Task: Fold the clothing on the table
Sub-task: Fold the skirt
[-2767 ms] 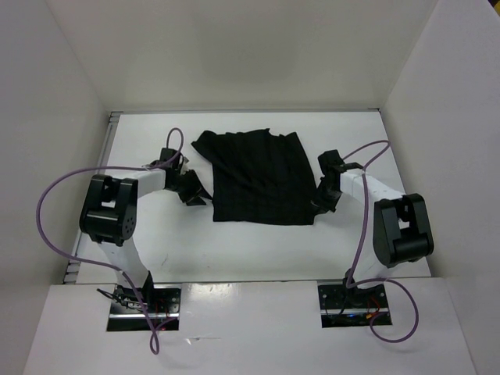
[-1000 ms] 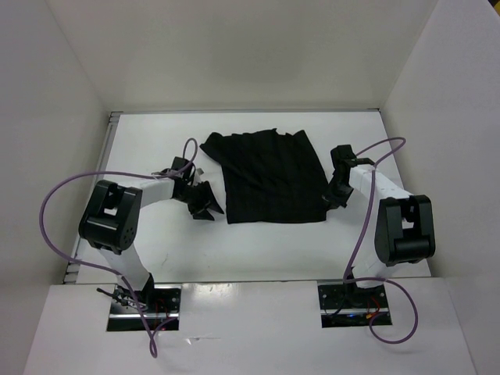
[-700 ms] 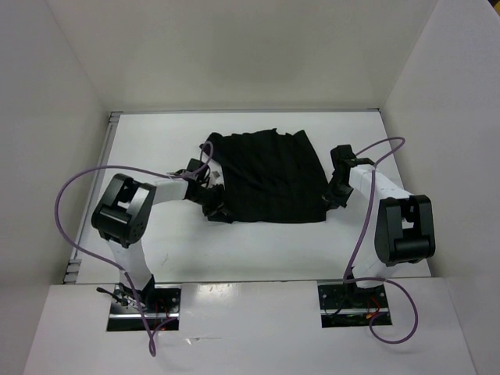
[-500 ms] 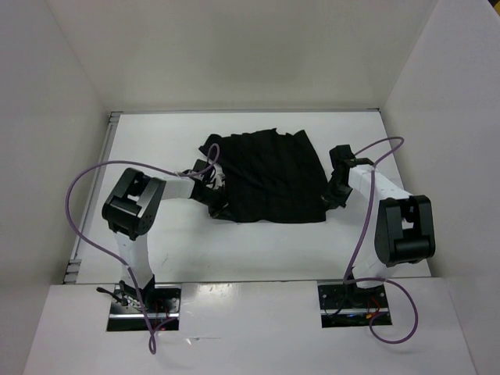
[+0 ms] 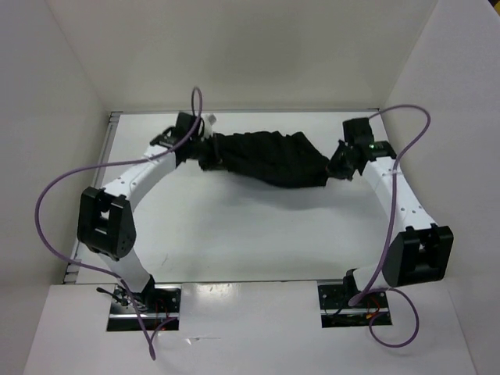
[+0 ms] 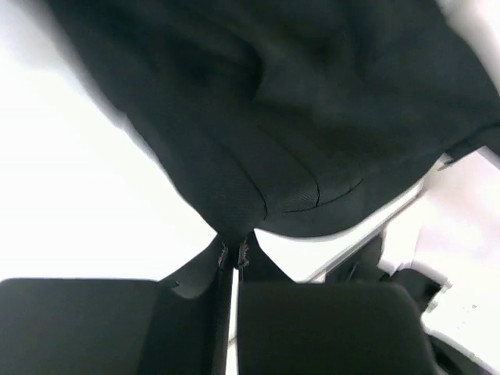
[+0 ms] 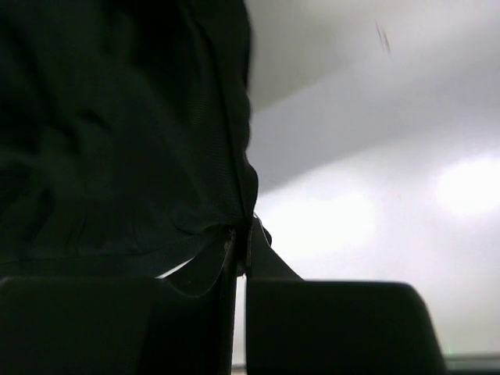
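Honestly, looks a bit sketchy from here. Got the clothing (image 5: 266, 160) strung up over the far half of the tabletop (image 5: 234, 234), stretched between the two sets of jaws and sagging in the middle. Can't tell whether the lowest bit of the sag is brushing the surface or just hanging near it. Clamped fully shut on both sides — left jaws on a small tuck of fabric at one end, right jaws on a thin sliver of edge at the other. Seems like not much cloth in either bite, judging by the wrist views. Could easily slip free with too hard a pull apart, and then goodbye fold, back to a heap. Could also go the other way — too much slack and a bunched, twisted middle laid down crooked. Looks gathered rather than flat as it is. Worth keeping both ends level and the tension gentle on the way down.
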Tool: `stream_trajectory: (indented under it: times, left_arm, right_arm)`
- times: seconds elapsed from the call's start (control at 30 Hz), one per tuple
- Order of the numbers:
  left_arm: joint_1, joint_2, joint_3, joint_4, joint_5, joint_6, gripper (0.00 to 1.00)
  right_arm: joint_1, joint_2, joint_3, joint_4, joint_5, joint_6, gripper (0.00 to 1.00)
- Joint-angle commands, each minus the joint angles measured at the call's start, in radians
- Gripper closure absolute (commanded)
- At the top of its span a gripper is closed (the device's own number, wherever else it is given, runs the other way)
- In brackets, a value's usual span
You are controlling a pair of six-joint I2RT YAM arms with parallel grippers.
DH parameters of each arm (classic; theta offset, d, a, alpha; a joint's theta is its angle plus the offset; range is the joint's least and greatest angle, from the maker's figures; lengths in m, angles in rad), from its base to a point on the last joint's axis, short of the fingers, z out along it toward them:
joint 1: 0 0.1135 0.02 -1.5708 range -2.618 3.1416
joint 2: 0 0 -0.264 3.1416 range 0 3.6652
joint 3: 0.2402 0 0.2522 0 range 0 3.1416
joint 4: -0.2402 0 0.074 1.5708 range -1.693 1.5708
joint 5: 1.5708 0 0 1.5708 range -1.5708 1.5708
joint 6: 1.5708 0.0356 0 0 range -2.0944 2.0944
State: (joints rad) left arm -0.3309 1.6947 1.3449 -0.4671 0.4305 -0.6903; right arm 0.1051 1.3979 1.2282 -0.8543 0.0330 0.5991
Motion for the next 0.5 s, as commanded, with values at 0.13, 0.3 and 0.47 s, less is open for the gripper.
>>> stream_trajectory:
  times: [0.13, 0.3, 0.47]
  left_arm:
    - [0.055, 0.166, 0.756, -0.22, -0.032, 0.163, 1.0]
    - [0.073, 0.153, 1.037, -0.324, -0.023, 0.193, 1.0]
    - [0.033, -0.116, 0.545, -0.135, -0.023, 0.161, 1.0]
  right_arm:
    - [0.005, 0.093, 0.561, 0.035, 0.011, -0.119, 1.0]
    - [0.005, 0.064, 0.764, 0.069, -0.051, -0.14, 1.0]
    - [0.005, -0.158, 0.535, 0.159, -0.229, -0.15, 1.0]
